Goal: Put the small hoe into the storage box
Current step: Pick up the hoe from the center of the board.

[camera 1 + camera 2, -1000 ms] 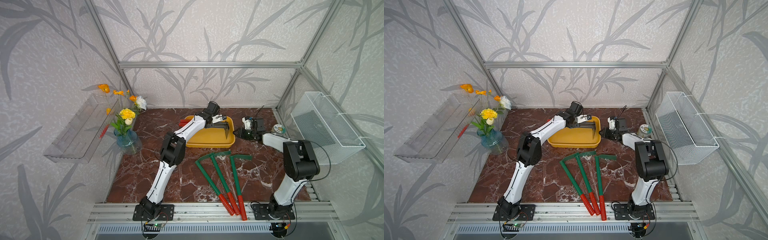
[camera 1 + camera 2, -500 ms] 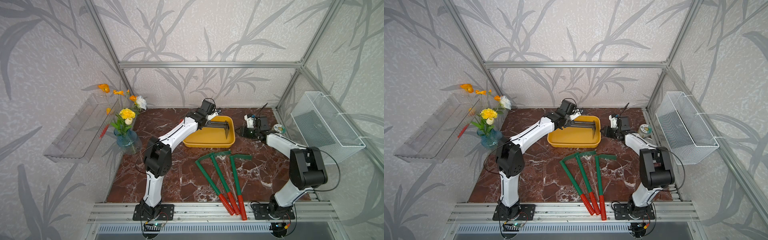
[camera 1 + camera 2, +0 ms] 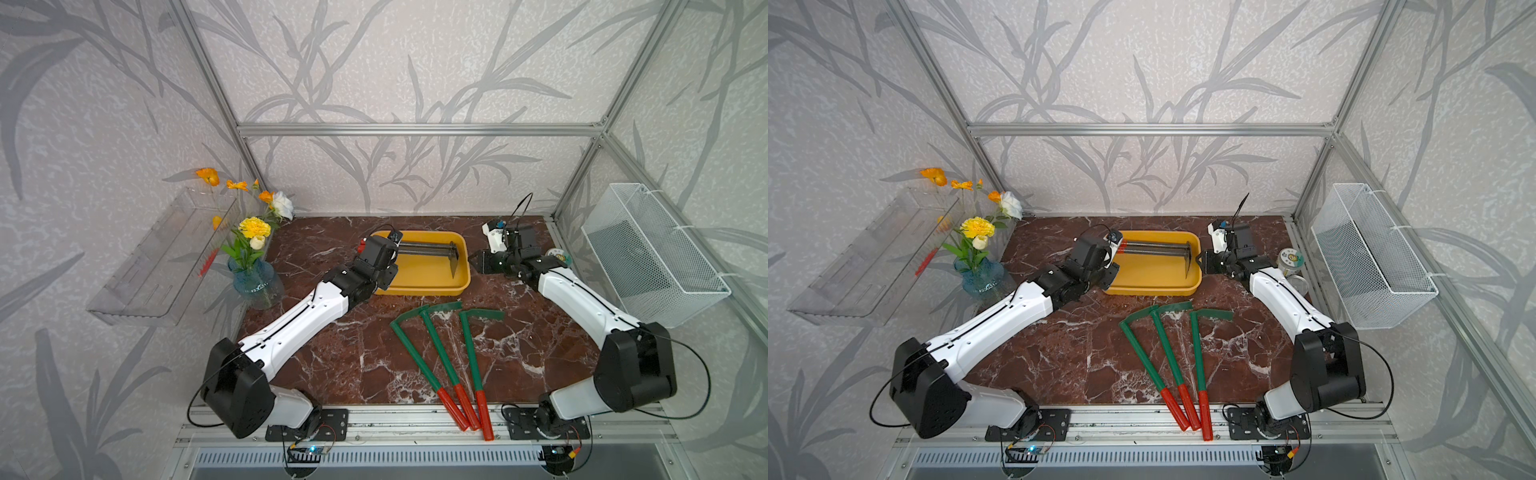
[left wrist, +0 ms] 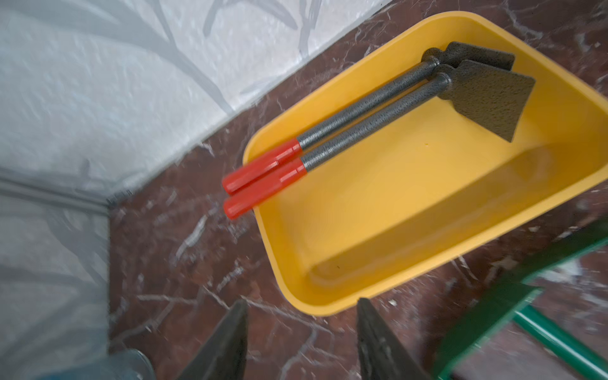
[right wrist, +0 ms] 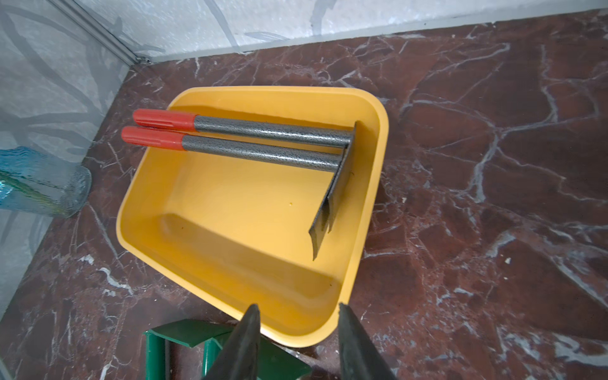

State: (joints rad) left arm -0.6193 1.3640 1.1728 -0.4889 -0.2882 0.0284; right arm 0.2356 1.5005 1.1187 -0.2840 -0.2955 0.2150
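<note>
Closest to the front, just short of the storage box [image 3: 419,289], three long green hoes [image 3: 444,357] lie fanned out, nothing touching them. Next up, the left gripper [image 4: 301,302] hangs just off the box's left end, jaws apart and empty. The right gripper [image 5: 297,307] sits just off the box's right end, fingers spread too, nothing between them. Both small hoes [image 5: 260,153] lie side by side inside the box along its far wall, blades at its right end, and their red grips [image 4: 263,171] poke out over its left rim.

So I'd say the placing step is basically done. Next move is probably taking the left gripper to the leftmost green hoe, while the right arm stays about where it is.
</note>
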